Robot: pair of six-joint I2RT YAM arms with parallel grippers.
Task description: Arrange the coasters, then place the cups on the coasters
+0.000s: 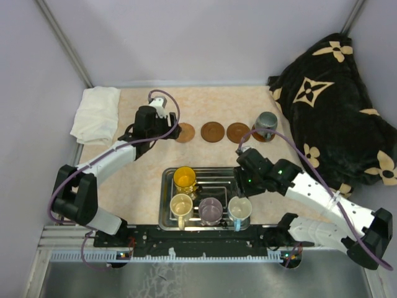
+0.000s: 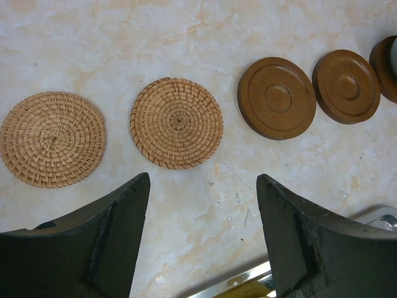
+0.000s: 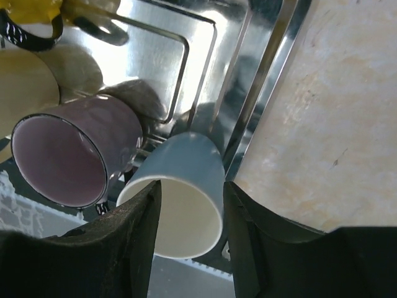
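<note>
Right fingers (image 3: 124,248) hover over upright white cup (image 3: 186,180) (mouth up).

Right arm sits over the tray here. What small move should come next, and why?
Probably lower the right gripper slightly and close on the white cup: its open jaws hang over that cup's rim in the tray, and a bare coaster waits.

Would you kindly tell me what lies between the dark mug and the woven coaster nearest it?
Two smooth brown coasters lie there side by side, not touching, clearest in the left wrist view.
</note>
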